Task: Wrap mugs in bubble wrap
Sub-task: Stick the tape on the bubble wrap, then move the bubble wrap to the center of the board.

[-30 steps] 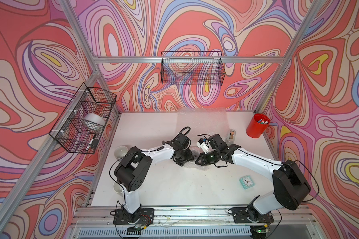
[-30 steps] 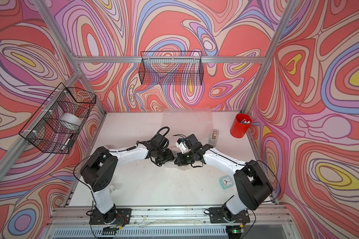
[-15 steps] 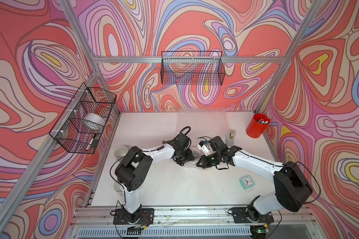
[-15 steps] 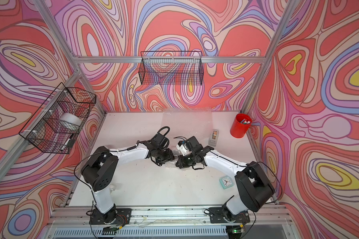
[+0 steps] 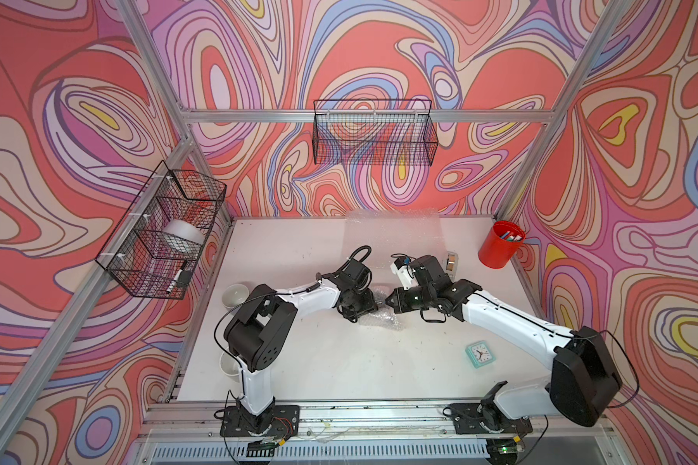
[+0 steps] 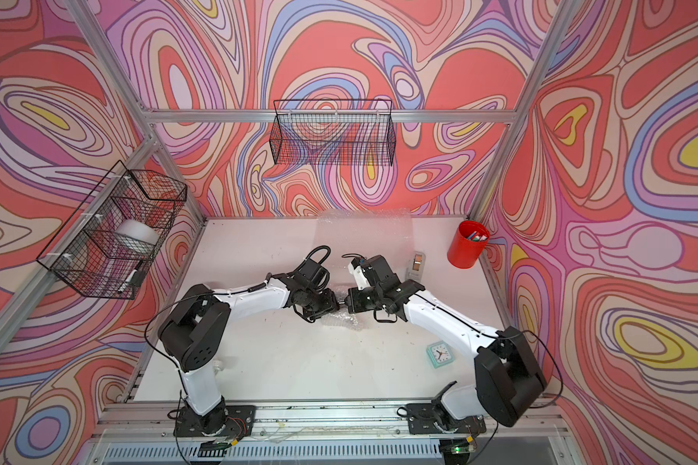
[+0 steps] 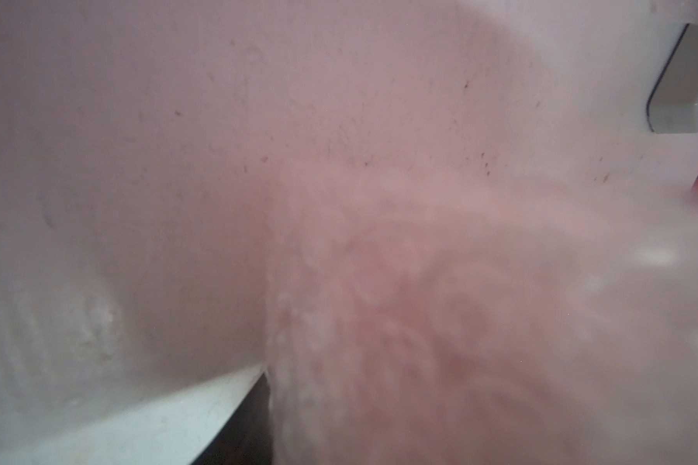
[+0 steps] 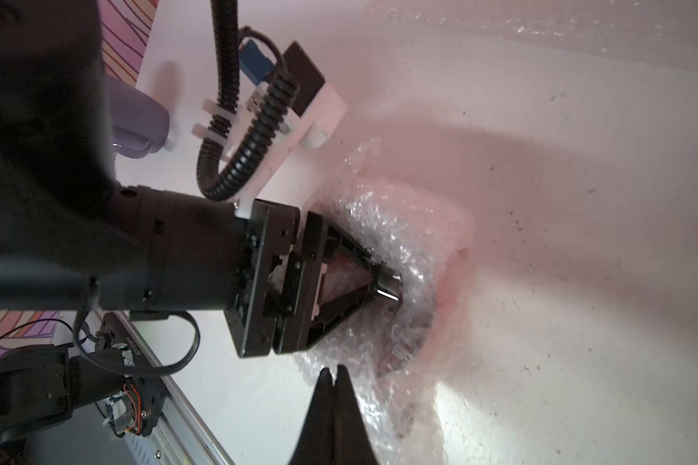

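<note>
Mid-frame on the tabletop point(image 5: 339, 362), crumpled bubble wrap point(image 5: 383, 318) lies between your left tool point(image 8: 387, 288) — pressed in, grip unclear — and your clenched right tool point(image 8: 334, 372). Tug unevenly and the wrap could spring open.

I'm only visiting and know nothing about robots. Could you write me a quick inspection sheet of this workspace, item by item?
Surface: white table, speckled with small marks; no spills seen.
Job's things: crumpled bubble wrap bundle mid-table with something reddish inside; flat sheet at the back; white cup near the left edge.
Clutter: red pen cup, tape dispenser, small clock.
Grippers: left gripper pressed into the bundle, grip unclear; right gripper shut, at the bundle.
Cables: black hose loops above the left wrist, clear of the wrap.
Surroundings: back basket; side basket holding a white roll.
</note>
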Controlling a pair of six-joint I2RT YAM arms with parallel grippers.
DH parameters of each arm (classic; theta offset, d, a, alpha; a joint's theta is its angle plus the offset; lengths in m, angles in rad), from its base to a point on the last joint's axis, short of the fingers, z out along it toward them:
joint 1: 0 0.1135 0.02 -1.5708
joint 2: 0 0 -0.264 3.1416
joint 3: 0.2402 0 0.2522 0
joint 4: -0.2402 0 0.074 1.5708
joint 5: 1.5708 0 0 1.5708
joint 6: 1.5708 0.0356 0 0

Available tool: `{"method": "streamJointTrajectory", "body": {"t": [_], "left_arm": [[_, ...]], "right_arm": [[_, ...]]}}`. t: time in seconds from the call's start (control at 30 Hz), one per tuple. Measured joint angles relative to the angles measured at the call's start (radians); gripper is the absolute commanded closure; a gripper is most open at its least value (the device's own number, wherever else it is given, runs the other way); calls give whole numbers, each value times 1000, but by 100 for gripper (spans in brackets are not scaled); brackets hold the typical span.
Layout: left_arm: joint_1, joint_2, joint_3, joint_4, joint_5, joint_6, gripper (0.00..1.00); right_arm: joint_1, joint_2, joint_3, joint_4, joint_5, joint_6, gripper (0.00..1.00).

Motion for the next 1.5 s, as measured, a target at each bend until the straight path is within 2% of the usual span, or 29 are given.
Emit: {"method": "streamJointTrajectory", "body": {"t": [0.37, 0.53, 0.77, 0.93, 1.07, 1.23, 1.33, 1.5], "left_arm": [[0, 0, 0, 0, 1, 2, 46], [0, 0, 0, 0, 0, 2, 46], [-1, 0, 0, 1, 0, 2, 46], [-1, 0, 0, 1, -1, 3, 48], [-1, 0, 0, 0, -2, 18, 48], [-1, 6, 26, -26, -7, 56, 27], [-1, 7, 48, -61, -25, 80, 19], [3, -10, 76, -126, -76, 101, 16]], "right_arm": [[0, 251, 187, -83, -17, 6, 100], [11, 335, 246, -179, 45, 2, 100], [52, 388, 317, -257, 150, -1, 100], [58, 377, 309, -249, 163, -2, 100], [57, 223, 196, -198, 167, -4, 87], [56, -49, 61, -145, 228, -11, 66], [56, -135, -26, -119, 243, -19, 57], [56, -195, -140, -98, 219, -42, 40]]}}
